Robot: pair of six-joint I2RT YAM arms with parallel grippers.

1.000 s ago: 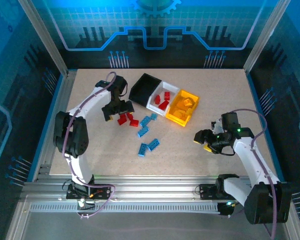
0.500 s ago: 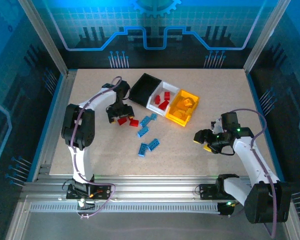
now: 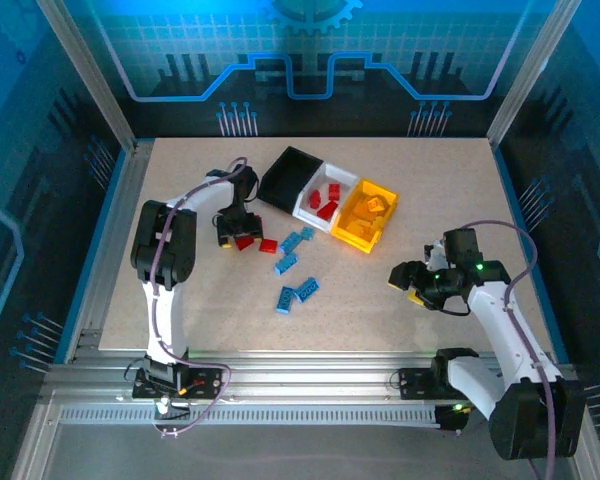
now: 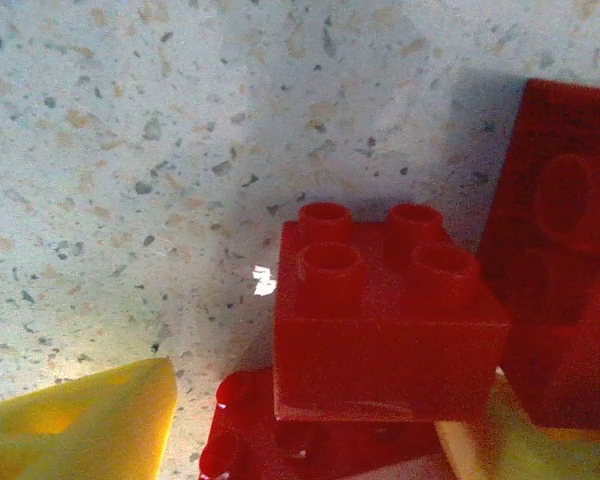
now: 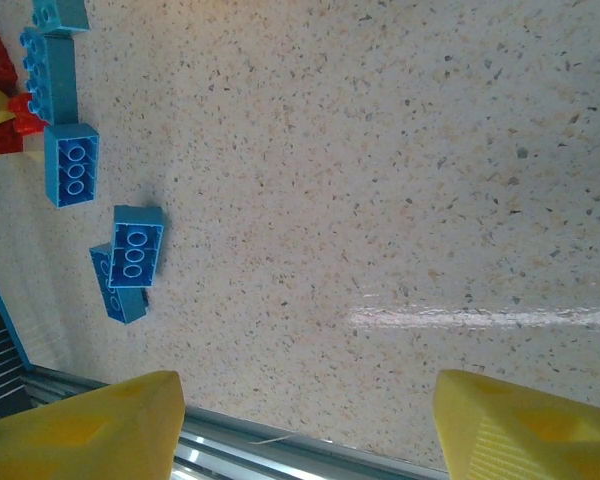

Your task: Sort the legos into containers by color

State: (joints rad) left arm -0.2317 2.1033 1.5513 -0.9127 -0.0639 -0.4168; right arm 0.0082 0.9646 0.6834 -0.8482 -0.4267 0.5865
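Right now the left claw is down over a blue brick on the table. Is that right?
No. The brick under the left gripper is red, not blue; the left wrist view shows it up close. It does sit on the table.

Loose red and blue legos [image 3: 288, 263] beside joined black, white, yellow containers [image 3: 280, 178]

speckled beige and grey worktop [image 3: 430, 180]. black bin [image 3: 285, 175], white bin [image 3: 302, 207], yellow-orange bin [image 3: 350, 235]. glossy red bricks [image 4: 385, 330]. sky-blue bricks [image 5: 72, 165]. right claw [image 5: 305, 395] with plain yellow fingers [image 5: 90, 430].
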